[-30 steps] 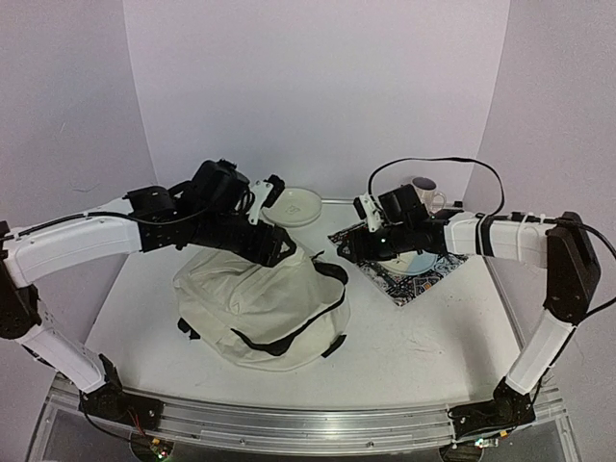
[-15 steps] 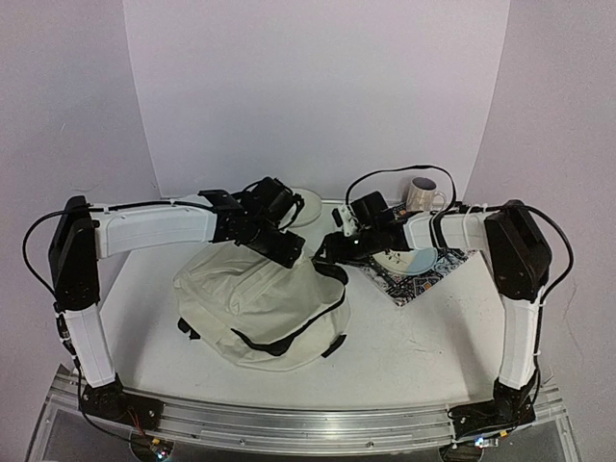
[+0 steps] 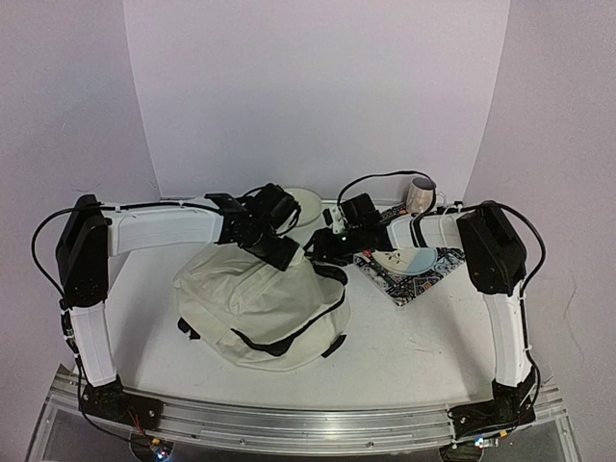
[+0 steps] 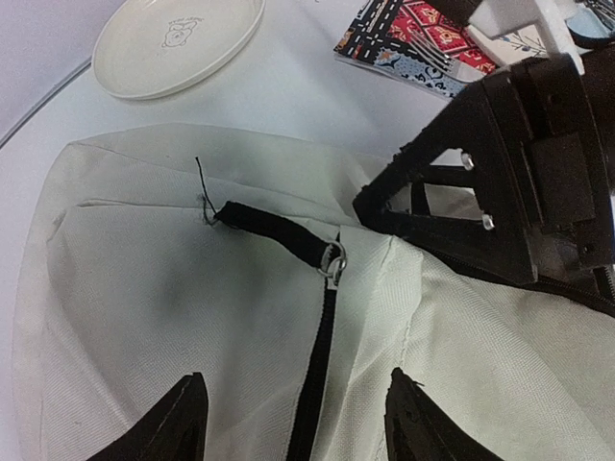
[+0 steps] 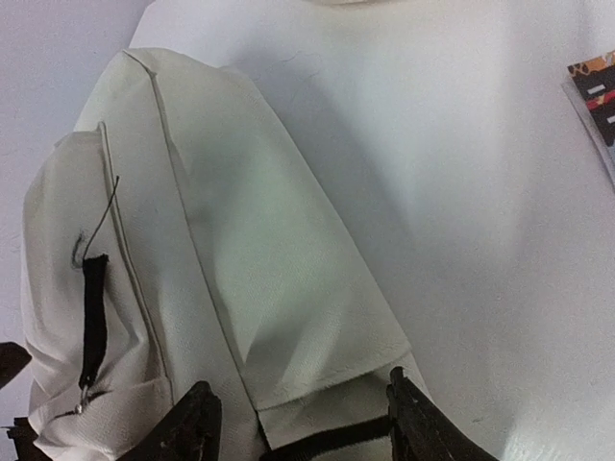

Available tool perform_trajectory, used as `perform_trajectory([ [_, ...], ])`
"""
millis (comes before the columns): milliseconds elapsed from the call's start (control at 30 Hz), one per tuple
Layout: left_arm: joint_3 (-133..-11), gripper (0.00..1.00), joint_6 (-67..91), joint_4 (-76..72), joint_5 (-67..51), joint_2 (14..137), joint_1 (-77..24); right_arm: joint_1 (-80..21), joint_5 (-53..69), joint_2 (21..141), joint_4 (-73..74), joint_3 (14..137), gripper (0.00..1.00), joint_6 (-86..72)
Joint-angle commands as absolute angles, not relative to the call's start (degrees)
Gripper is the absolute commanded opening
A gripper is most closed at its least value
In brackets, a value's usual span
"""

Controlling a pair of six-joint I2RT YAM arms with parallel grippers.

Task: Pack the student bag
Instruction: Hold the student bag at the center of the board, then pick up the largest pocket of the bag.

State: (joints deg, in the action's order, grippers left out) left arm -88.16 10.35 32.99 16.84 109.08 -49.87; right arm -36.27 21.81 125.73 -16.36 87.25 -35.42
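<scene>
White tabletop (image 3: pixel 414 337) carries the student bag (image 3: pixel 260 303), its far end just beneath both pairs of parted, empty jaws.

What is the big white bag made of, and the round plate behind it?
The student bag looks like woven cloth, matte cream: a fine weave, soft folds and a loose thread show. The plate looks like glazed ceramic, maybe hard plastic: smooth, pale, with a faint shine.

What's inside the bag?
Cannot tell. The bag shows only its cream outside and a black zipper; no view shows an opening, so the fabric hides any contents.
</scene>
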Motion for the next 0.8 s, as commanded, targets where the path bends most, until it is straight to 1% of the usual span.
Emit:
perform_trajectory([
  [0, -87.78, 0.63, 10.05, 32.78, 17.89, 108.83, -49.75, -36.22, 25.65, 127.71, -18.58, 90.81, 0.56, -37.42],
  [100, -87.81, 0.61, 9.92, 32.87, 18.00, 109.05, -49.75, -36.21, 25.65, 127.89, -19.00, 90.77, 0.48, -37.59],
  [200, -87.64, 0.60, 9.85, 32.87, 18.32, 109.07, -49.73, -36.12, 24.87, 127.33, -19.16, 90.02, 0.37, -37.48],
  [300, -87.39, 0.57, 9.84, 32.96, 18.81, 109.21, -49.74, -35.82, 24.46, 125.80, -19.46, 88.39, 0.19, -36.93],
  [333, -87.32, 0.57, 9.89, 32.96, 18.93, 109.37, -49.75, -35.71, 24.37, 125.32, -19.50, 87.68, 0.11, -36.48],
  [400, -87.37, 0.57, 10.09, 33.01, 19.06, 109.70, -49.75, -35.62, 23.89, 123.92, -19.51, 86.47, 0.02, -35.77],
  [433, -87.48, 0.57, 10.17, 33.04, 19.09, 109.96, -49.75, -35.60, 23.54, 122.95, -19.53, 85.65, 0.00, -35.37],
  [767, -88.84, 0.56, 12.36, 34.28, 22.62, 114.45, -48.84, -35.55, 21.48, 110.03, -19.51, 74.64, 0.00, -30.30],
])
